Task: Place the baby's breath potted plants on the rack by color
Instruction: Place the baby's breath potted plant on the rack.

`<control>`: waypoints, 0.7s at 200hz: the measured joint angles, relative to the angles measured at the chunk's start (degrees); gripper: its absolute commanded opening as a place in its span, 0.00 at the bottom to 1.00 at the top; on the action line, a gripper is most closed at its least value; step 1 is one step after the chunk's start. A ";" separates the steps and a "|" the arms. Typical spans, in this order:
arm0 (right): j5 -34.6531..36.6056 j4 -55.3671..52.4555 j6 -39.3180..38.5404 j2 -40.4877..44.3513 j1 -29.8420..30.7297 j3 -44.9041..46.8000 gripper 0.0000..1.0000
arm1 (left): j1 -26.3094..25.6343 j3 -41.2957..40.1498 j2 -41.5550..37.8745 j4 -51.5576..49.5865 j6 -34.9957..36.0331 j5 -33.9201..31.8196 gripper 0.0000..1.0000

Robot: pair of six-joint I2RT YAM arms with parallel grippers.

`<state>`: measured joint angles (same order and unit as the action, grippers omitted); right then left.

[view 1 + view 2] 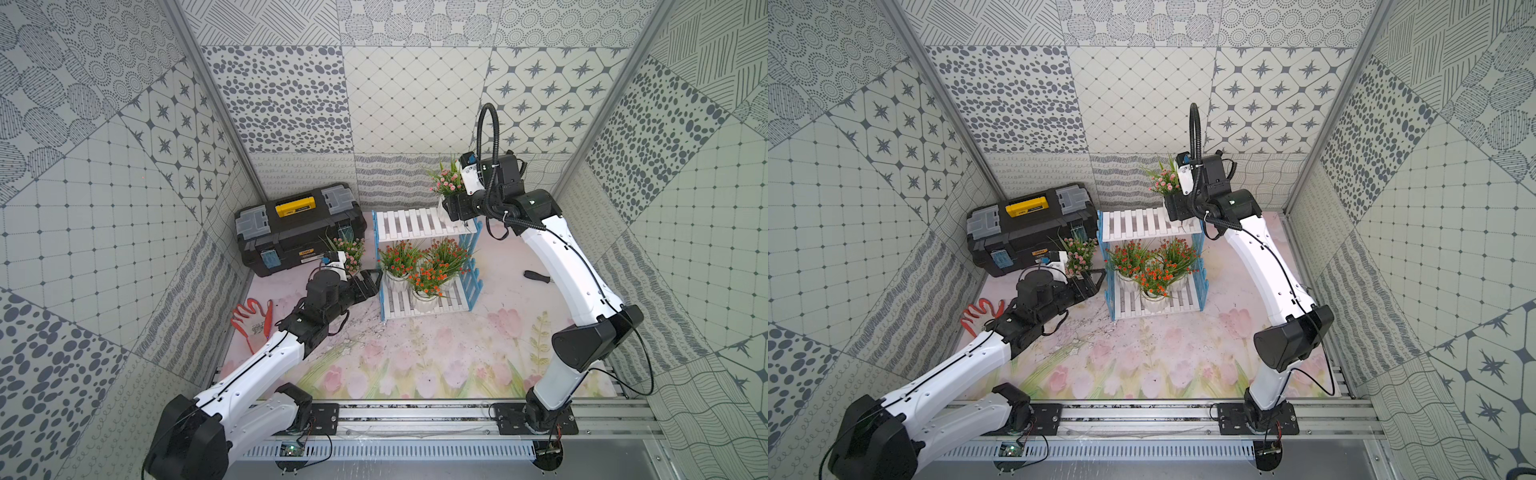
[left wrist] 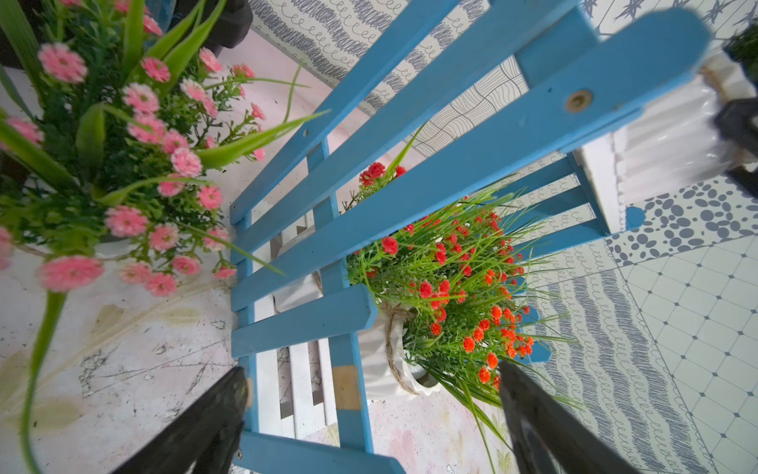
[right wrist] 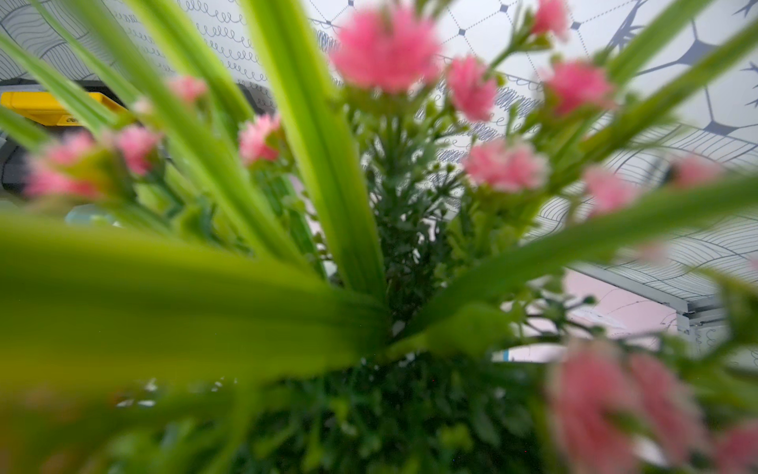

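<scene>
On floral tabletop (image 1: pixel 415 357), pink plant (image 1: pixel 352 250) stands just beside left hand (image 1: pixel 372 282).

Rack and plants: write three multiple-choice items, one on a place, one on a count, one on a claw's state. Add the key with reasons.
1. The orange-red plants stand on: A the lower tier of the rack; B its upper tier; C the toolbox.
2. Pink plants in view: A one; B two; C four.
3. The left claw is: A open, empty; B shut on a pot; C shut on a glove.
Key: 1 A, all three sit on the lower slats. 2 B, the upper pink plant sits between the fingers of the right claw, another stands on the table beside the rack. 3 A, its fingers stand apart, gripping nothing.
</scene>
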<state>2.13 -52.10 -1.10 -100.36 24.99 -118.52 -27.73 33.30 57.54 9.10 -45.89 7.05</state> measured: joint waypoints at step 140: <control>-0.02 2.27 -0.61 -0.11 0.00 0.79 0.98 | 0.00 0.00 -0.76 0.35 0.02 0.00 0.96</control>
<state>2.11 -49.82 -1.72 -100.47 24.99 -117.73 -27.73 33.30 56.77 9.45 -45.87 7.05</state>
